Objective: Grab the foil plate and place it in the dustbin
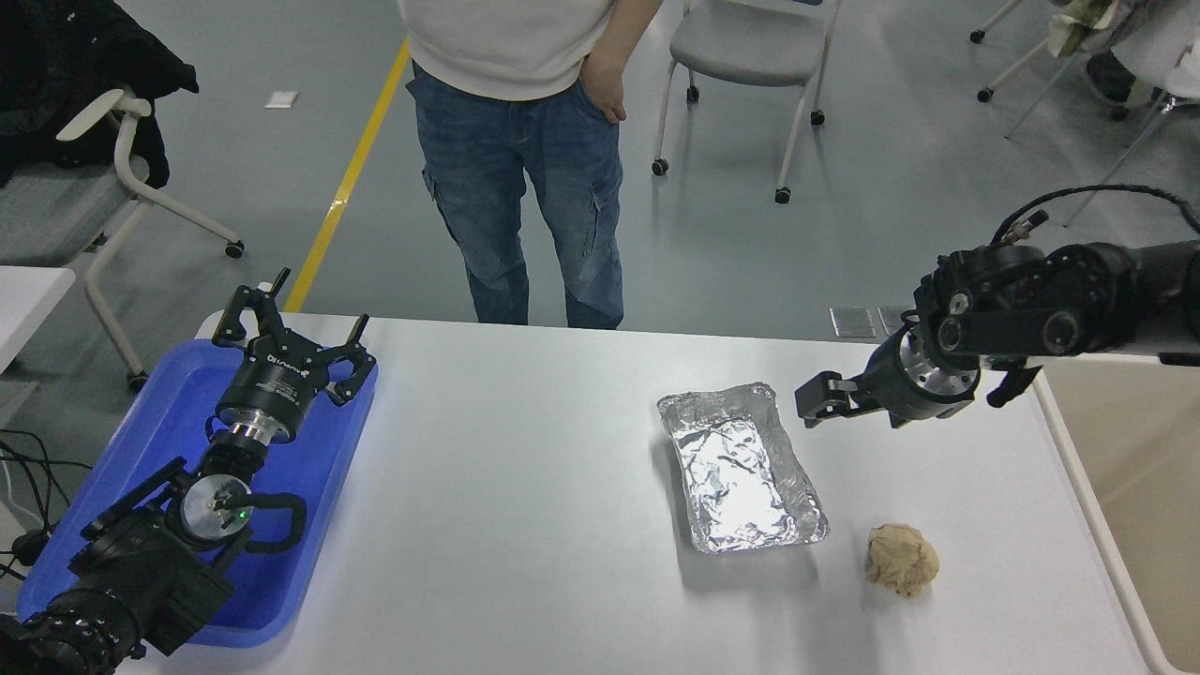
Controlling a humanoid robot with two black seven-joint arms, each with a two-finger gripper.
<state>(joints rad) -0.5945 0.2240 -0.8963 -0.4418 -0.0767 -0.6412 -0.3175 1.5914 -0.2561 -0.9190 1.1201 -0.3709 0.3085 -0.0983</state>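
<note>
The foil plate [741,466], a shiny crinkled silver tray, lies flat on the white table [525,506], right of centre. My right gripper [902,403] hangs low over the table just right of the plate's far right corner. It is open and empty, and one finger [817,397] reaches toward the plate's rim without touching it. The beige dustbin [1139,487] stands at the table's right edge, partly cut off by the picture. My left gripper [295,330] is parked open over the blue tray at the lower left.
A crumpled tan paper ball [902,560] lies just right of the plate's near end. A shallow blue tray [169,412] sits at the left under the left arm. A person in jeans [525,178] stands at the table's far side. Chairs stand beyond.
</note>
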